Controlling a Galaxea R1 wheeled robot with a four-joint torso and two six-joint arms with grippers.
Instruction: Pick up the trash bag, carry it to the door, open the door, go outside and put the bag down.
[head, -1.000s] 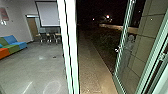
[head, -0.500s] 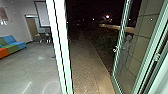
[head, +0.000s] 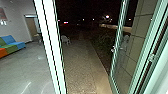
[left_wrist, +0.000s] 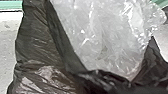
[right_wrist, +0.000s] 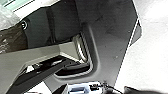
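Observation:
A dark trash bag (left_wrist: 37, 40) with clear crinkled plastic (left_wrist: 100, 37) showing in its mouth is large and close in the left wrist view. Part of the same dark bag (right_wrist: 13, 38) shows beside the robot's dark plate in the right wrist view. In the head view a glass door (head: 125, 57) with a pale green frame stands swung open on the right. Through the doorway a paved path (head: 77, 67) runs out into the dark. How the grippers' fingers stand cannot be made out.
A pale door post (head: 48, 42) rises left of the opening. Indoors at the left is a blue, green and orange sofa (head: 12, 45). A light chair (head: 65, 39) stands outside by the path, and dark plants (head: 102, 42) border its right side.
The head camera has shifted, and the post now crosses farther left, uncovering more of the path and the chair outside. The door still stands open.

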